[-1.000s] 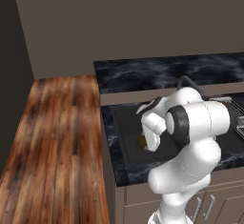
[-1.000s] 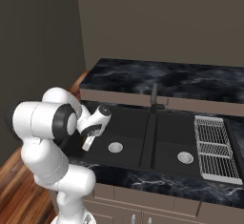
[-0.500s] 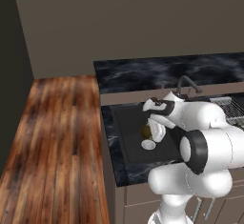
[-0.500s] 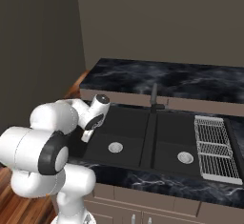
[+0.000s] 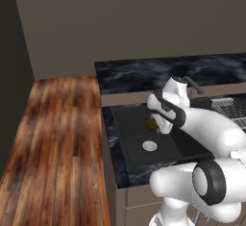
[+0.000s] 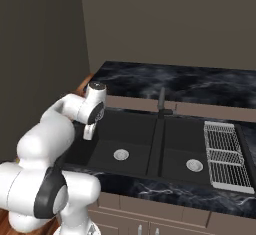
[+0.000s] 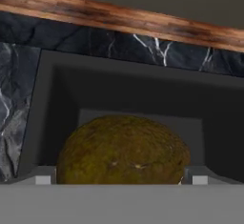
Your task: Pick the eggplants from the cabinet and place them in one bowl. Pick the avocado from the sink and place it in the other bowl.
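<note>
One avocado is held in the pincer over the left basin of the black double sink, a rounded, olive-brown fruit with a rough, mottled skin and a few pale flecks near its lower edge. In the hand view it sits large and low at about 6 o'clock, just in front of the pincer, between the two grey fingertips that show at either side of it. In the left base view a small yellow-green patch of the avocado peeks out at about 9 o'clock from the white hand, held up off the basin's floor. The pincer's jaws are spread wide, holding the fruit from either side.
</note>
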You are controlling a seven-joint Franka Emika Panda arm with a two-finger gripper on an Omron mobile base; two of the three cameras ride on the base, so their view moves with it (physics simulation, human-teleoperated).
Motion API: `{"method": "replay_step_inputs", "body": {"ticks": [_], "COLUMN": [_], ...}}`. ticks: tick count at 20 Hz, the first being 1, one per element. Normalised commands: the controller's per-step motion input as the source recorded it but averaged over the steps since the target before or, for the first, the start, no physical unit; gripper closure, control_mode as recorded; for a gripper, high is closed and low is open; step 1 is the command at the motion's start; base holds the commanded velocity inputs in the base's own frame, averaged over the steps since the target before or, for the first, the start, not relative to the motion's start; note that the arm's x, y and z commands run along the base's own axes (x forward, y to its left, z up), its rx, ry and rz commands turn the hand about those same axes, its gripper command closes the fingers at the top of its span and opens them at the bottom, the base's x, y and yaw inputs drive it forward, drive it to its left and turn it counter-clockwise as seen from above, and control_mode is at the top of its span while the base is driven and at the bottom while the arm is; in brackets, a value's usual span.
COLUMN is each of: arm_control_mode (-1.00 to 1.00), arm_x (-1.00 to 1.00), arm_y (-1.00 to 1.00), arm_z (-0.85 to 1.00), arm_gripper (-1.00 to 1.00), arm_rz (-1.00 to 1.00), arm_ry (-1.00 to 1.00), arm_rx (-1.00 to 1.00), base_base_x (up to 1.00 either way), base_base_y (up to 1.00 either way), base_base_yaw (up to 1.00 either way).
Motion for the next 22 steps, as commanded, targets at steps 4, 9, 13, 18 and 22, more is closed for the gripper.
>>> {"method": "replay_step_inputs", "body": {"ticks": [4, 9, 13, 18, 22], "arm_control_mode": [-1.00, -1.00, -1.00, -1.00, -1.00], "arm_x": [-0.47, -0.53, -0.44, -0.41, -0.37], "arm_y": [0.00, -0.12, -0.16, -0.19, -0.31], "arm_z": [0.79, 0.80, 0.77, 0.56, 0.34], "arm_gripper": [1.00, 1.00, 1.00, 1.00, 1.00], "arm_rz": [0.13, 0.09, 0.08, 0.07, 0.05], "arm_ry": [-0.09, -0.06, -0.01, 0.00, 0.01], "arm_rx": [-0.16, -0.10, -0.05, -0.01, 0.00], "base_base_x": [0.00, 0.00, 0.00, 0.00, 0.00], "base_base_y": [0.00, 0.00, 0.00, 0.00, 0.00], "base_base_yaw": [0.00, 0.00, 0.00, 0.00, 0.00]}}
